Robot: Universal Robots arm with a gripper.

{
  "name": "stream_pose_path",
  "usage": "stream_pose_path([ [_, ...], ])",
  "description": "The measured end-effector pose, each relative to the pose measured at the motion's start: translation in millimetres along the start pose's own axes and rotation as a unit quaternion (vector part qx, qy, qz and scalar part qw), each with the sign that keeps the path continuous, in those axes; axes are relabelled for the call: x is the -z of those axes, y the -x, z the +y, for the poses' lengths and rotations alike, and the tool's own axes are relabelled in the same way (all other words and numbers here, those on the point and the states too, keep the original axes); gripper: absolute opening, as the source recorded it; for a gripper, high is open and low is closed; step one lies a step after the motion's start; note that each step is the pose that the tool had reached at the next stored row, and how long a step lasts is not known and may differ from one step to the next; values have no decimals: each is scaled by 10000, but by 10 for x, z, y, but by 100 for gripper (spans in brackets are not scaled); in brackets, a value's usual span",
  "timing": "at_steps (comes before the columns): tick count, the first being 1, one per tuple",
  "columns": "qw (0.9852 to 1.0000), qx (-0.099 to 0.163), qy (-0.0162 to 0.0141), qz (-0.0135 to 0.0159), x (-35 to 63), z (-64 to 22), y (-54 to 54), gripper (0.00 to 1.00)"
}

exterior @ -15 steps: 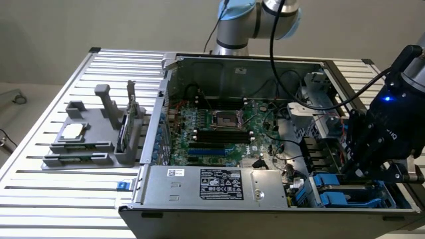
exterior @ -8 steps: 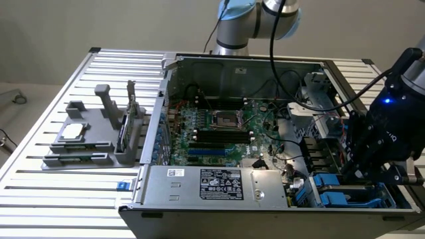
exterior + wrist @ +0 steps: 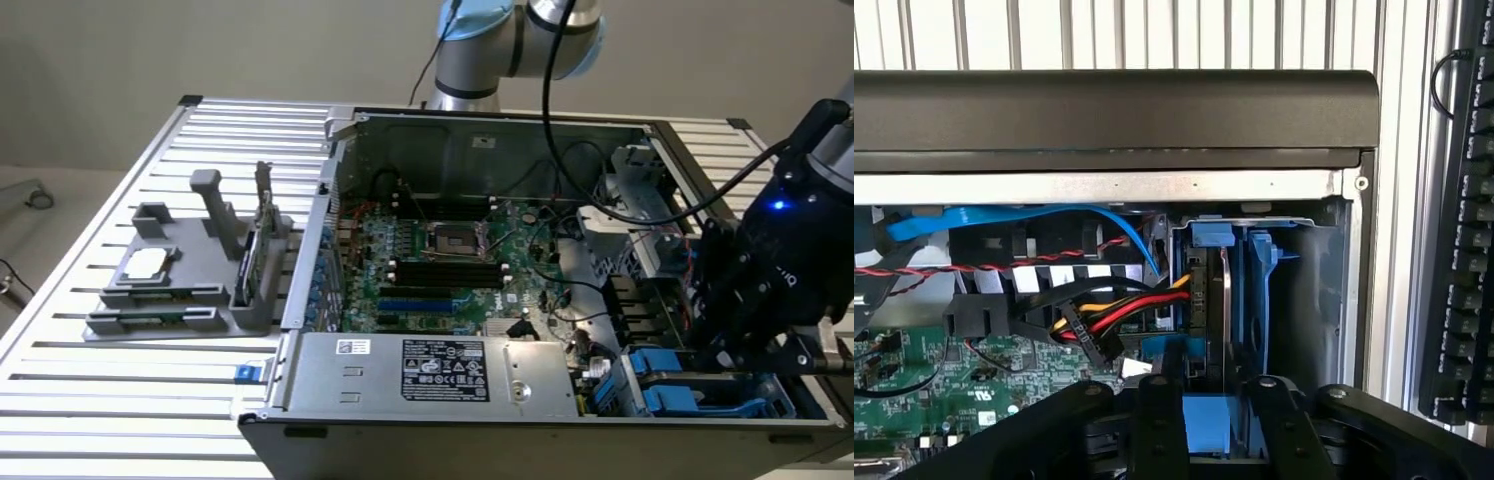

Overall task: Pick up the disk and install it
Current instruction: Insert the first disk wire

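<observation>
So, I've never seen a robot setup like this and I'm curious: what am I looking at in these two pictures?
A robot arm with a claw works in an open computer case on a slatted table. One picture comes from a camera off the arm, the other from a camera on its wrist, looking into the case. On the exterior view's left a grey stand holds a small silver chip. The claw is at the drive bay, right over the disk, which stands on edge in its blue frame. Whether it grips the disk I cannot tell.
</observation>
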State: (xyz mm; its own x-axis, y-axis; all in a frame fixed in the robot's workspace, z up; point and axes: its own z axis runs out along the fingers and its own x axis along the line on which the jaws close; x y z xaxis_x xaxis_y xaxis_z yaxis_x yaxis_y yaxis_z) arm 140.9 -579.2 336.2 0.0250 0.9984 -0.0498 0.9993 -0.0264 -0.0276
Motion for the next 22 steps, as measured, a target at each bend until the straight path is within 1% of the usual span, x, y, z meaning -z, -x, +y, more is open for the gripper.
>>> stream_pose_path([
  [1,10000,0,-4,-2,11,0,1,36],
  [3,10000,1,-15,-1,30,-1,2,36],
  [4,10000,1,-20,-2,43,-1,4,42],
  [10,10000,3,-49,-3,121,-6,15,42],
  [15,10000,3,-63,-3,171,-18,30,42],
  [16,10000,3,-64,-3,177,-23,33,40],
  [18,10000,3,-65,-4,188,-35,40,27],
  [19,10000,3,-66,-3,192,-43,44,27],
  [21,10000,3,-66,-4,198,-60,51,16],
  [22,10000,3,-66,-4,201,-68,54,16],
])
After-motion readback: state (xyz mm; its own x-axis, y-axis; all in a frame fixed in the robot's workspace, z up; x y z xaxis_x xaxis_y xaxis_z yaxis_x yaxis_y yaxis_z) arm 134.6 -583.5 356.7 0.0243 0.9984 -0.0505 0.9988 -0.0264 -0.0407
